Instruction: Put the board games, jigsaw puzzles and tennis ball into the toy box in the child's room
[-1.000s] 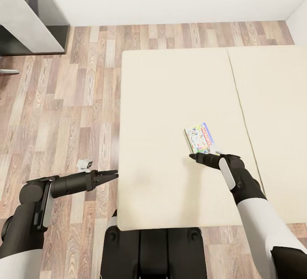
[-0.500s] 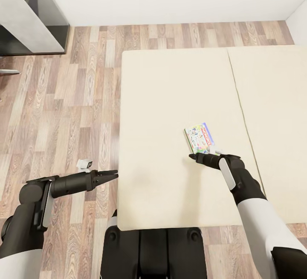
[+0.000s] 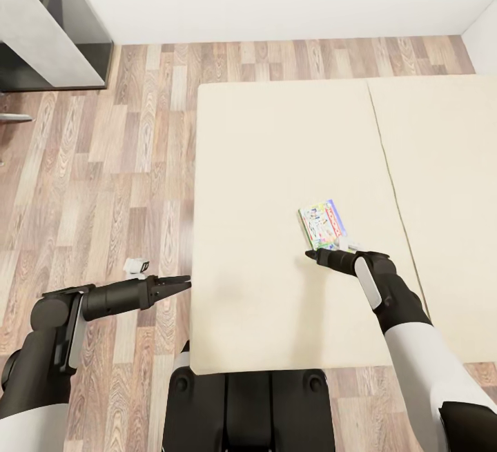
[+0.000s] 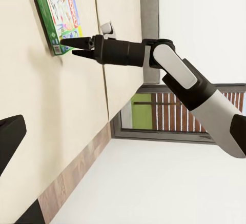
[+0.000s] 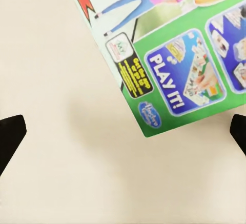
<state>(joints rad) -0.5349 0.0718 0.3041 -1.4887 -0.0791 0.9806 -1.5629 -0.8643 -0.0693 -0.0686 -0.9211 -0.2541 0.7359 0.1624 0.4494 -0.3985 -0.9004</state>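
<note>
The white-and-green board game (image 3: pixel 322 223) lies flat on the left beige pad of the bed (image 3: pixel 262 162). My right gripper (image 3: pixel 314 254) hovers just at the box's near end, fingers pointing at it and open. In the right wrist view the box's green corner printed "PLAY IT!" (image 5: pixel 174 75) sits between the fingertips (image 5: pixel 10 134), which stand wide apart with nothing held. The left wrist view shows the same game (image 4: pixel 56 11) and the right gripper (image 4: pixel 72 48) from the side. My left gripper (image 3: pixel 181 282) is open above the floor, beside the bed's left edge.
Wood floor (image 3: pixel 103 176) runs left of and beyond the bed. Part of the grey desk (image 3: pixel 41 24) stands at the far left by the white wall. A small white camera is mounted on my left arm near the gripper. The second mattress pad (image 3: pixel 449 183) lies to the right.
</note>
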